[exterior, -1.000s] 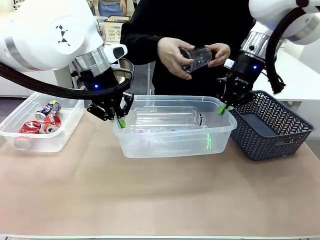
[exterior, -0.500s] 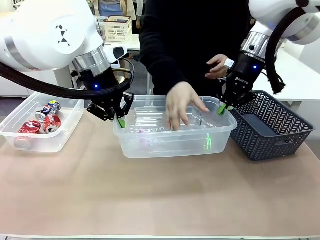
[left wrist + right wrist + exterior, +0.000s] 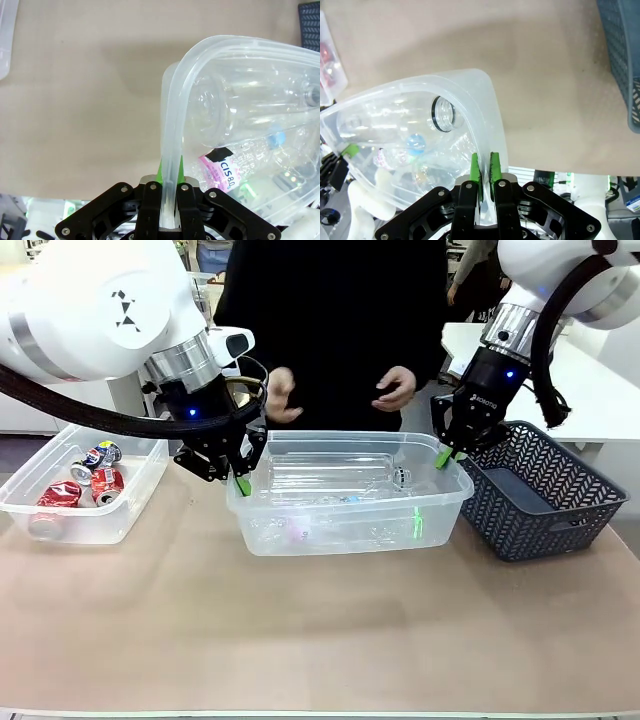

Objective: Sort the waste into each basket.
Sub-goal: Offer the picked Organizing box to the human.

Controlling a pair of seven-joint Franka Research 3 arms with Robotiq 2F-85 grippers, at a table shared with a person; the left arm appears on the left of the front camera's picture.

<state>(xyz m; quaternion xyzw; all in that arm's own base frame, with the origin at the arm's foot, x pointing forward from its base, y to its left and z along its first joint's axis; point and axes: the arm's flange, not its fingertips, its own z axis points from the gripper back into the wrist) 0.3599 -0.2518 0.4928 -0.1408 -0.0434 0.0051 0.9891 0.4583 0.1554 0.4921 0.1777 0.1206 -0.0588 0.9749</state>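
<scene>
Landmark: middle clear tub (image 3: 350, 525), above the centre of the surface (image 3: 320, 640).

Middle tub is held at both short ends, most likely to steady or present it while the person loads it. It is held up in the air, well clear of the surface. Left gripper (image 3: 242, 483) has its jaws pinched together on the rim at the tub's left end. Right gripper (image 3: 446, 457) has its jaws clamped on the rim at the right end.

Second clear tub (image 3: 85, 525) sits well apart to the left of the middle tub, ungripped. It holds the crushed cans (image 3: 88, 483): red ones and a blue-and-red one. So the sort appears to run cans left, plastic middle.

Dark lattice basket (image 3: 540, 490) is just beside the middle tub's right end; nothing can be made out inside it.

Person stands behind the middle tub, both hands (image 3: 395, 389) raised above its far rim, holding nothing. Judged: a drop is just done, or the next piece is awaited.

Clear plastic bottles (image 3: 335, 475) lie on their sides inside the middle tub, the top one lengthwise.

View differences:
- Left wrist view: green pads (image 3: 160, 172) either side of the thin rolled rim (image 3: 172, 100), which confirms the pinch. A pink bottle label (image 3: 222, 170) is legible here; the front view gives only a pink smudge.
- Right wrist view: an open bottle mouth (image 3: 444, 113), uncapped, points at the gripped corner, and a blue cap (image 3: 415, 143) lies deeper in. The pads are nearly together on the wall.
- Front view alone gives the person and the whole layout.
</scene>
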